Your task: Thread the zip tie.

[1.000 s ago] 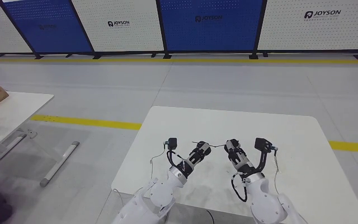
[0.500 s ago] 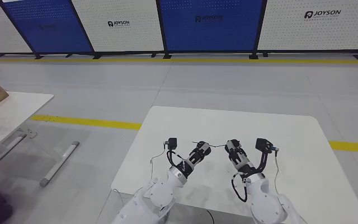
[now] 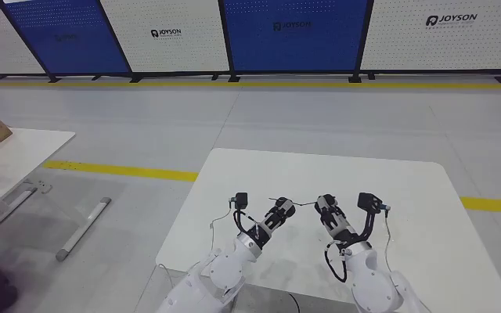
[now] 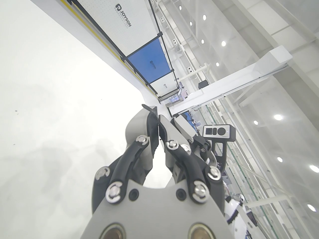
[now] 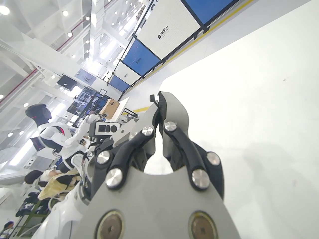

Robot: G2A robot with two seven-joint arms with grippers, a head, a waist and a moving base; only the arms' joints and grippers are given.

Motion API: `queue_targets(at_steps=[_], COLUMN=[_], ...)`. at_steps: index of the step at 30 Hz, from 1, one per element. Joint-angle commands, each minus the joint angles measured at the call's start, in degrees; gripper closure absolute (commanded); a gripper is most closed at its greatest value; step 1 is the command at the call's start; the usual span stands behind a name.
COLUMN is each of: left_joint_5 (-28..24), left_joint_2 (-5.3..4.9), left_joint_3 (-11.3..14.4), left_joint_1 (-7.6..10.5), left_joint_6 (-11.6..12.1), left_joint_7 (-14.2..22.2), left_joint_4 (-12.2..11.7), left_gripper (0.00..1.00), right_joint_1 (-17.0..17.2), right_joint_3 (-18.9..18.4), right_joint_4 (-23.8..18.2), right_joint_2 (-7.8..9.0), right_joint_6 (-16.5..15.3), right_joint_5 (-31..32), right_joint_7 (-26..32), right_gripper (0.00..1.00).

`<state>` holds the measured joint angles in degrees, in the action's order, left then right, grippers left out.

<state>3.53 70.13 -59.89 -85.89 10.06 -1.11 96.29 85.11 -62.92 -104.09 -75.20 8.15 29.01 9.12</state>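
Zip tie (image 3: pixel 301 203) running as a thin dark line between the 2 grippers, over the near part of the white table (image 3: pixel 329 168), pulled fairly straight and showing up as a line rather than a loop in the top view. Getting pinched on one side by the left gripper (image 3: pixel 283 208), fingers closed down tight on the strap with basically no gap, and a pointed black bit (image 4: pixel 150 108) poking out past the fingertips in the left wrist view. Getting pinched on the other side by the right gripper (image 3: pixel 324 206) too, jaws likewise squeezed narrow onto it, with a small blocky black end (image 5: pixel 152 98) sticking up just beyond the pads in the right wrist view. Hovering close together, tips facing each other, with only a short stretch of strap bridging the gap. Neither end is touching the tabletop. Also catching the other arm's black wrist camera box (image 4: pixel 219 131) just behind the closed fingers in the left wrist view. Farther back, blue and white pegboard panels (image 3: pixel 297 35) lining the far side of the floor, a yellow floor line (image 3: pixel 117 170) passing beside the table, and a second white table (image 3: pixel 31 149) sitting well apart on the left.
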Motion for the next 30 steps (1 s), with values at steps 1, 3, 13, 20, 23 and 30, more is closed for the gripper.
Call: queue_targets(at_steps=[1, 3, 13, 20, 23, 30], left_joint_5=[0.0, 0.0, 0.0, 0.0, 0.0, 0.0], left_joint_2=[0.00, 0.00, 0.00, 0.00, 0.00, 0.00], left_joint_3=[0.0, 0.0, 0.0, 0.0, 0.0, 0.0], left_joint_1=[0.00, 0.00, 0.00, 0.00, 0.00, 0.00], left_joint_6=[0.0, 0.0, 0.0, 0.0, 0.0, 0.0], left_joint_7=[0.0, 0.0, 0.0, 0.0, 0.0, 0.0], left_joint_4=[0.0, 0.0, 0.0, 0.0, 0.0, 0.0], left_gripper=[1.00, 1.00, 1.00, 1.00, 1.00, 1.00], right_joint_1=[-0.2, -0.5, -1.3, -1.0, -0.8, -0.4], right_joint_3=[0.1, 0.2, 0.6, -0.2, -0.7, -0.7], right_joint_4=[0.2, 0.5, 1.2, 0.7, 0.5, 0.2], right_joint_2=[-0.04, -0.11, -0.34, -0.40, -0.37, -0.42], right_joint_6=[0.2, 0.4, 0.4, 0.3, 0.2, 0.2], right_joint_5=[0.1, 0.0, 0.3, -0.5, -0.7, -0.5], right_joint_7=[0.3, 0.7, 1.7, 1.3, 1.6, 1.8], right_gripper=[1.00, 1.00, 1.00, 1.00, 1.00, 1.00])
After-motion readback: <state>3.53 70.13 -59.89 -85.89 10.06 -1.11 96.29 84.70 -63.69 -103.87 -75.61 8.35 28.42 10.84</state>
